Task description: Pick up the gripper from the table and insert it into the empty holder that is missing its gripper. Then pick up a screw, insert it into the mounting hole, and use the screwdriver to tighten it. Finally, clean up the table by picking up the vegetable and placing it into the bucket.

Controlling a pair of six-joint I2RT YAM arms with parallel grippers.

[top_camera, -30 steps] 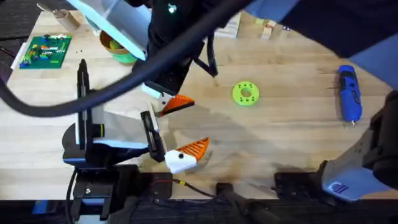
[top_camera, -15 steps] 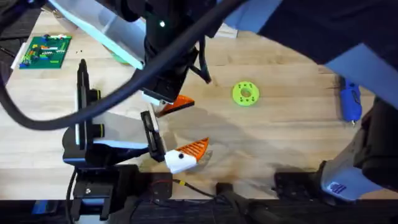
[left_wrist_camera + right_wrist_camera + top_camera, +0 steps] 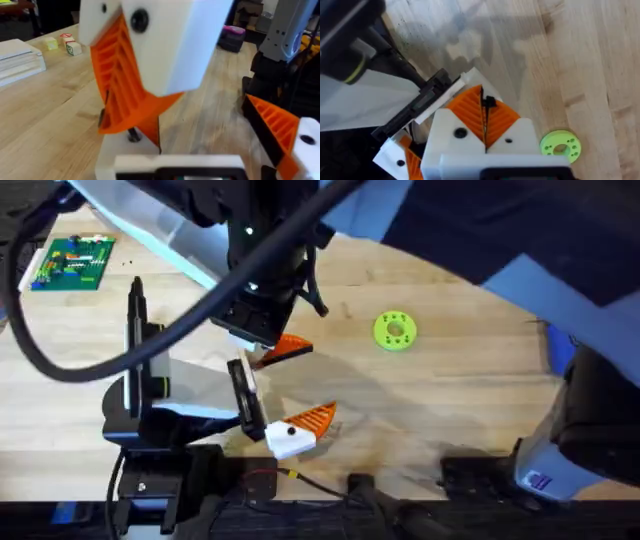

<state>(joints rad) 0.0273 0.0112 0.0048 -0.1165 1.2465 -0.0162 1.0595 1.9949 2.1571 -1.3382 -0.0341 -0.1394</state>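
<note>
Beside the green disc (image 3: 560, 146) on the surface (image 3: 450, 390), I see my right end effector (image 3: 485, 131) closed, pads pressed together, holding a small dark item.

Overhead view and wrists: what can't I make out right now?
1. screwdriver: overhead, mostly covered by the blurred right arm; bit hidden.
2. small dark item pinched in the right gripper: right wrist, too small to identify.
3. far side of the table: overhead, behind the same arm.
</note>
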